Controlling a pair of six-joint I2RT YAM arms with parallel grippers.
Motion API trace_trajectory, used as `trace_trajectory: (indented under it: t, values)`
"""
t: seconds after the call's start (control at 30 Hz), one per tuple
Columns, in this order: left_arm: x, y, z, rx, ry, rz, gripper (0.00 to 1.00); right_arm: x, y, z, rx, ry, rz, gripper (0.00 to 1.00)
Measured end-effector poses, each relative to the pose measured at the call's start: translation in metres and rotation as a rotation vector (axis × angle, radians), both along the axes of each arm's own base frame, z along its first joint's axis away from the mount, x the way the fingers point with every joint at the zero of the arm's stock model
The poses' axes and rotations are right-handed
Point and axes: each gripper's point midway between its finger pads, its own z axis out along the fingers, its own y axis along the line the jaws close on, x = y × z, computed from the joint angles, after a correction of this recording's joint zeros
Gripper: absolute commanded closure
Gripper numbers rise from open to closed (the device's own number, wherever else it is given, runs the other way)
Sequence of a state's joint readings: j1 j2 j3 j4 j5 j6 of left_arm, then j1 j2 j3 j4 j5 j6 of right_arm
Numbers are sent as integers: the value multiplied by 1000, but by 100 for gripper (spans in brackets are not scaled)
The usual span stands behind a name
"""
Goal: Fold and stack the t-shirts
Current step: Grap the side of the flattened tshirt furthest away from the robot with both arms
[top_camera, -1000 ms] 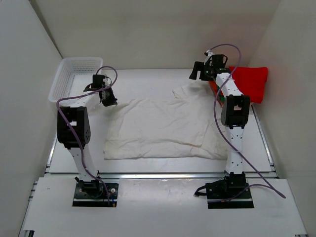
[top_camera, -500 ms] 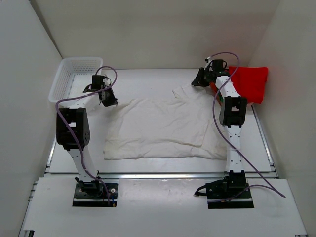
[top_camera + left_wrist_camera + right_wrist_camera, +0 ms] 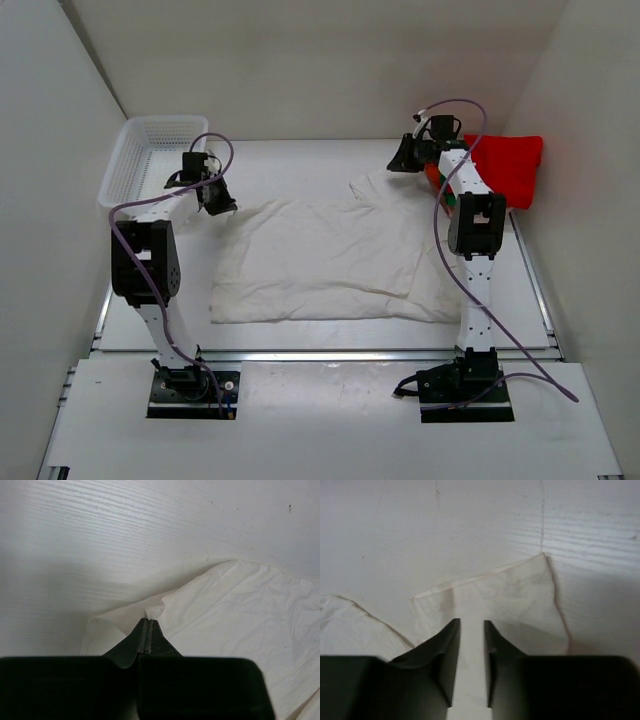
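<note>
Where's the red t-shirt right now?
Top view: the red t-shirt sits in the far right corner of the table, just right of the right arm.

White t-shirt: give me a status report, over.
Left gripper: jaws shut on corner of white t-shirt. Right gripper: jaws narrow astride a sleeve, grip unclear. Shirt flat, unfolded. Red t-shirt beside right arm, basket far left; nothing blocking.
</note>
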State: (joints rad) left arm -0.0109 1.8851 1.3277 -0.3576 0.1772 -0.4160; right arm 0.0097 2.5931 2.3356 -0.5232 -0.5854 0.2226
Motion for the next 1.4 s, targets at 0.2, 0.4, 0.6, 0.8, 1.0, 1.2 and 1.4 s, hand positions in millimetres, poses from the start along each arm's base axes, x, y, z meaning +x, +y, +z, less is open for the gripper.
trace_trajectory:
  t: [0.2, 0.4, 0.6, 0.8, 1.0, 1.2, 1.4]
  values:
    - [1, 0, 15, -12, -36, 2, 100, 16, -14, 47, -85, -125, -44, 19]
    - [-2, -2, 15, -30, -42, 4, 100, 27, -24, 18, -217, -107, -91, 10]
    - [-4, -4, 11, -47, -40, 7, 100, 16, -13, -22, -261, -27, -67, 10]
    - [-8, -6, 9, -56, -36, 10, 100, 7, 0, -26, -208, 0, -6, 57]
    - [-8, -6, 13, -61, -54, 12, 100, -3, 4, -34, -201, 39, 19, 100]
    - [-10, -6, 13, -70, -58, 10, 100, -4, 5, -36, -226, 36, 33, 100]
    - [-12, 6, 17, -86, -55, 33, 100, -14, -10, -17, -294, 32, 17, 100]
